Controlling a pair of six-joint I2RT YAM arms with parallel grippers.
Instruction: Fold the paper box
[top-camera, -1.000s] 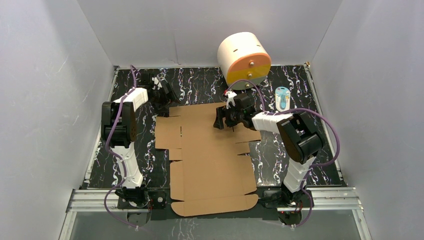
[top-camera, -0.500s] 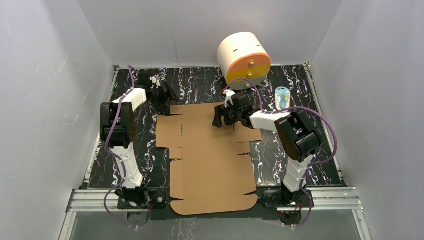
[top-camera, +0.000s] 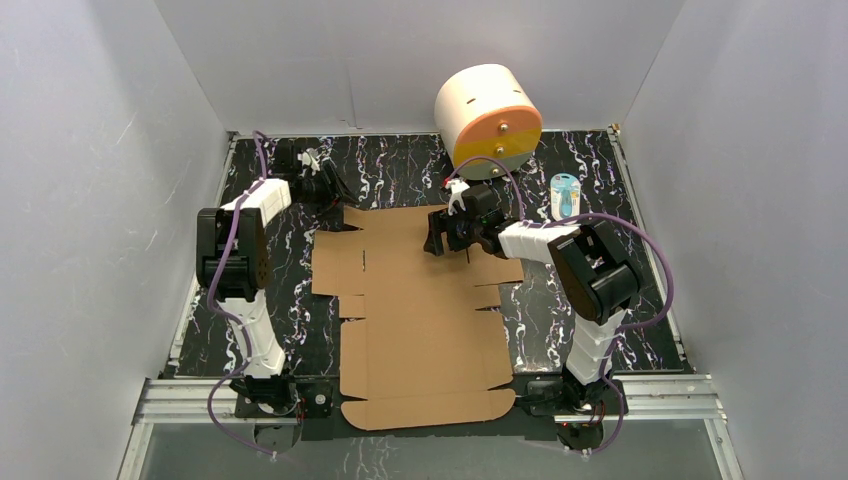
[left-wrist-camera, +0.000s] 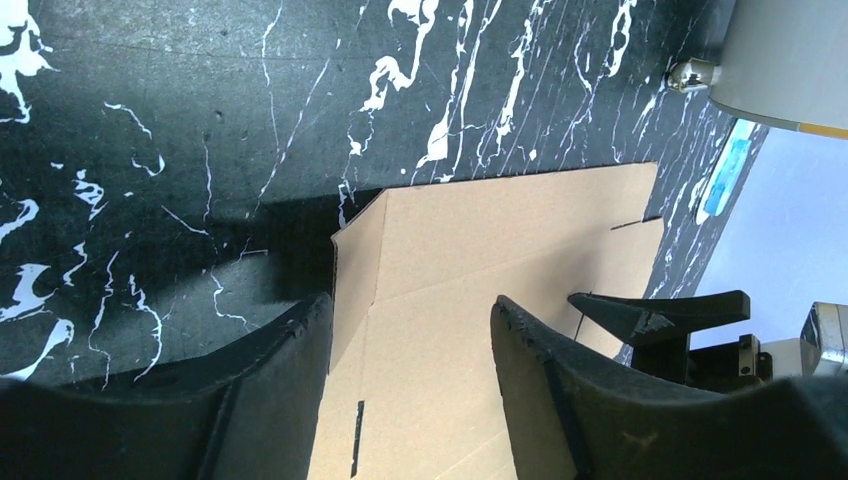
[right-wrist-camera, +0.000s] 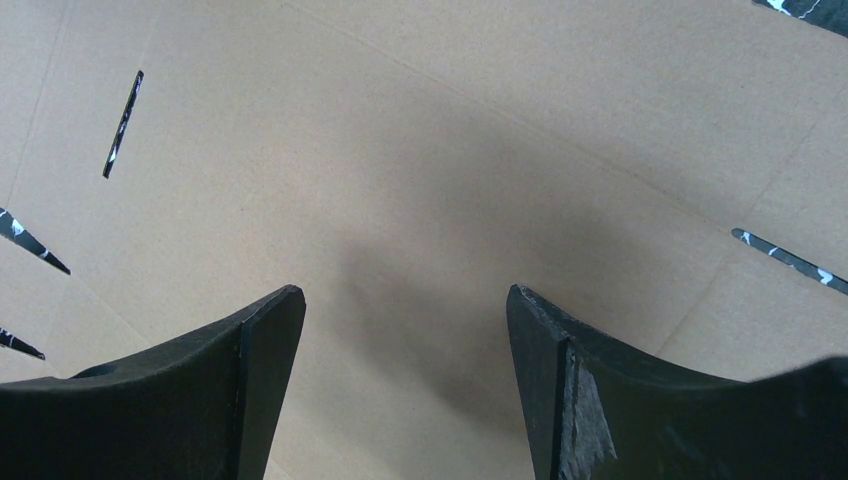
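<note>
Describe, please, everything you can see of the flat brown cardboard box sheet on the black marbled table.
The paper box is a plain brown corrugated cardboard sheet, die-cut with side flaps, notches and narrow slots, lying unfolded and almost flat on the black marbled table, its near edge between the arm bases. Its far-left corner looks slightly raised between the fingers of the closing left gripper; the open right gripper is over its far part, contact unclear.

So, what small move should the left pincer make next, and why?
Probably close the left pincer on the far left corner of the paper box: that corner edge lies between its closing jaws, and the sheet lies flat, unfolded.
</note>
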